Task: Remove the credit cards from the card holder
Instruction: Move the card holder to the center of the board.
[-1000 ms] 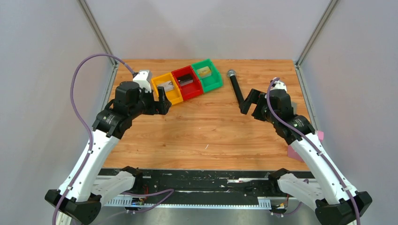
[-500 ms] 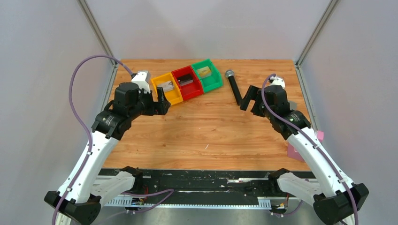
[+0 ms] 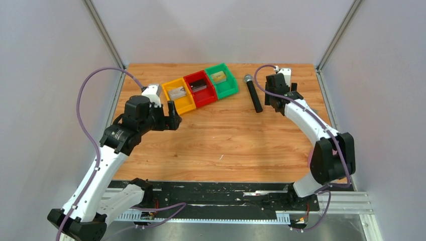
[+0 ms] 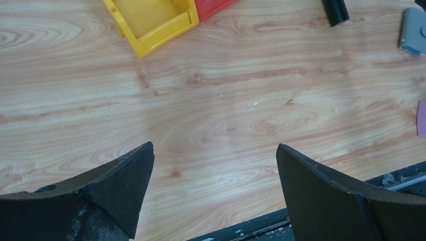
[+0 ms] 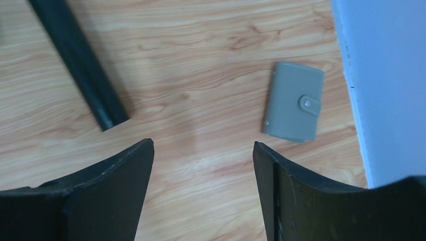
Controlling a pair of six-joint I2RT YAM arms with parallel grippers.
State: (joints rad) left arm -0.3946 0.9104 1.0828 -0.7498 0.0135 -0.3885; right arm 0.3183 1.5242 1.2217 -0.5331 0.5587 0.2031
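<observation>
The card holder (image 5: pixel 291 103), a flat grey wallet shut with a snap tab, lies on the wood by the right wall. The left wrist view catches its corner (image 4: pixel 414 30); in the top view the right arm hides it. My right gripper (image 5: pixel 203 142) hovers open over bare wood, left of and nearer than the holder, with nothing between its fingers; from above it (image 3: pixel 278 105) sits just right of the microphone. Small flat credit cards lie in the bins: a silvery one (image 3: pixel 177 92), a dark grey one (image 3: pixel 199 85) and a tan one (image 3: pixel 218 76). My left gripper (image 4: pixel 215 145) (image 3: pixel 173 114) is open and empty.
Yellow (image 3: pixel 184 103), red (image 3: pixel 207 98) and green (image 3: pixel 228 90) bins stand in a row at the back. A black microphone (image 3: pixel 252 93) (image 5: pixel 80 65) lies between the bins and the right gripper. A pink scrap (image 4: pixel 422 118) lies near the table's right edge.
The right arm swung back and to the right, so its gripper now hangs beside the microphone near the card holder, jaws a little narrower. The left gripper shifted slightly nearer.
</observation>
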